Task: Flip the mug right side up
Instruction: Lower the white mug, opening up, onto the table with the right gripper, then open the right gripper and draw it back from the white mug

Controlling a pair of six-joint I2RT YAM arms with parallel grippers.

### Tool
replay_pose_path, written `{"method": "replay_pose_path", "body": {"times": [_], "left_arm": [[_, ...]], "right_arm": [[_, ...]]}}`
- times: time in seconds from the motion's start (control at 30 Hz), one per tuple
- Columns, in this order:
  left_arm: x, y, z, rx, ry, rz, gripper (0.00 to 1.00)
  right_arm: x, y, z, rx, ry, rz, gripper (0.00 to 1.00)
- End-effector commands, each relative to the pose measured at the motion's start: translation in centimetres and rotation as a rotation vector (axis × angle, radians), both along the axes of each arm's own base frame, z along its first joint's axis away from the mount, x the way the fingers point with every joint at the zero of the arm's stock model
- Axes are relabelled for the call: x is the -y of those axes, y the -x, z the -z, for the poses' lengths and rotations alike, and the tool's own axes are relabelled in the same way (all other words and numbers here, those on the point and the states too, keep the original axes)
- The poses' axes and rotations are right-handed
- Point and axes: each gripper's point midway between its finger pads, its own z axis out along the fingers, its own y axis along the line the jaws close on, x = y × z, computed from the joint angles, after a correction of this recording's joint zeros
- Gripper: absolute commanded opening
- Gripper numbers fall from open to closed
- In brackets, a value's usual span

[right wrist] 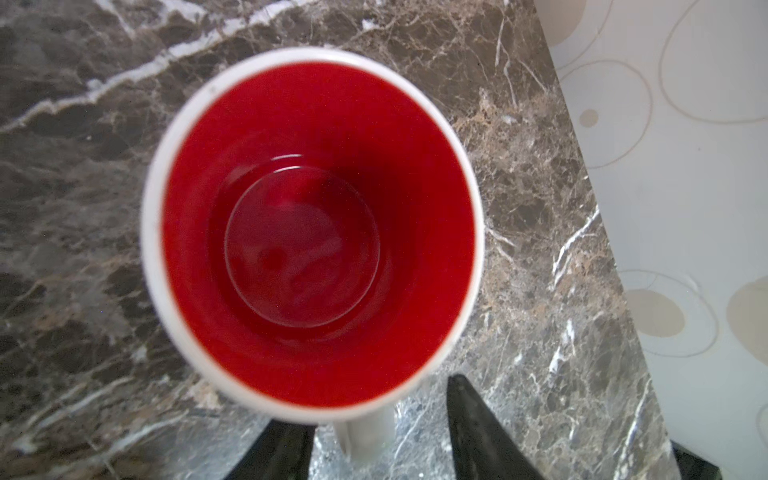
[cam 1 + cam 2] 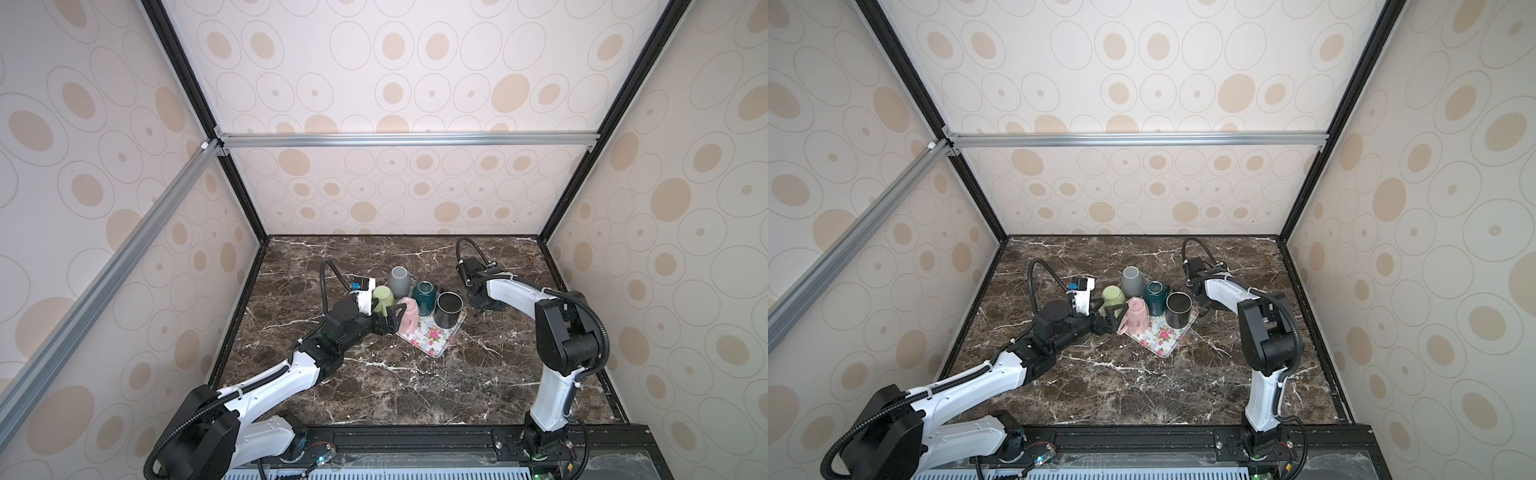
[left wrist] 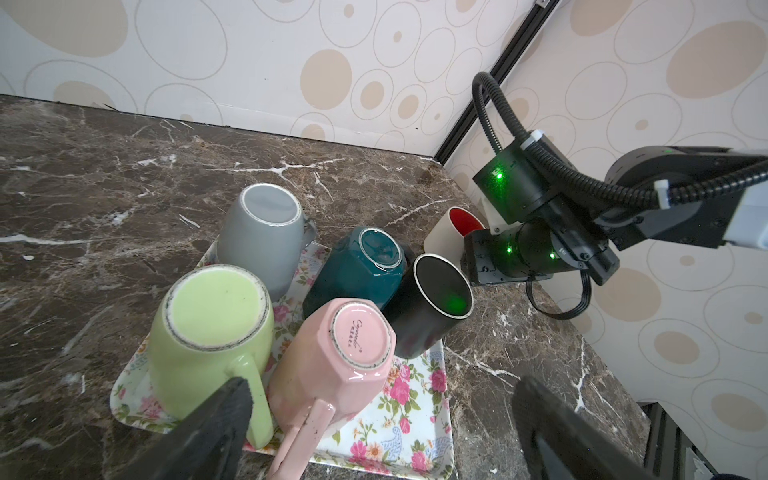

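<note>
Near the bench's far right edge, white mug with red inside (image 1: 316, 232) upright, right pincer (image 1: 378, 440) spread astride its handle. On the floral tray (image 3: 399, 440): black mug (image 3: 432, 303) upright, four inverted; left pincer (image 3: 374, 424) spread, raised in front of the green and pink mugs.

The only writing that shows is on the pink mug (image 3: 332, 365), which stands upside down at the near side of the flowered tray (image 3: 419, 432). On its upturned base, seen in the left wrist view, there is a dark cursive brand mark with a line of smaller characters beside it. The script is too small and slanted to read with certainty, and no other text, number or sign can be read anywhere else.
</note>
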Motion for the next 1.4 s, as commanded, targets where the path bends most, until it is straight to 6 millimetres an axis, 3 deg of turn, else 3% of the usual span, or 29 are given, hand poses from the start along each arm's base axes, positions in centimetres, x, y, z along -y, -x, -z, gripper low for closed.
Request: {"method": "replay_pose_path", "body": {"times": [0.0, 0.2, 0.5, 0.73, 0.97, 1.37], "left_arm": [[-0.2, -0.5, -0.4, 0.028, -0.020, -0.011, 0.98], [-0.3, -0.3, 0.1, 0.032, -0.032, -0.003, 0.98], [-0.2, 1.1, 1.4, 0.051, -0.002, 0.046, 0.98], [-0.3, 1.8, 3.9, 0.040, -0.023, 0.072, 0.98], [0.4, 2.6, 5.7, 0.032, -0.082, 0.101, 0.98], [1.1, 2.0, 7.4, 0.002, -0.151, 0.099, 0.98]], "right_arm": [[0.2, 0.2, -2.2, 0.041, -0.012, 0.008, 0.65], [0.1, 0.7, -3.8, 0.070, -0.042, 0.003, 0.72], [-1.2, 1.6, -6.9, 0.159, -0.169, -0.051, 0.75], [-4.3, 2.3, -9.5, 0.247, -0.363, -0.205, 0.75], [-9.5, 5.5, -11.1, 0.319, -0.663, -0.387, 0.84], [-12.5, 10.7, -12.5, 0.386, -0.809, -0.591, 0.90]]}}
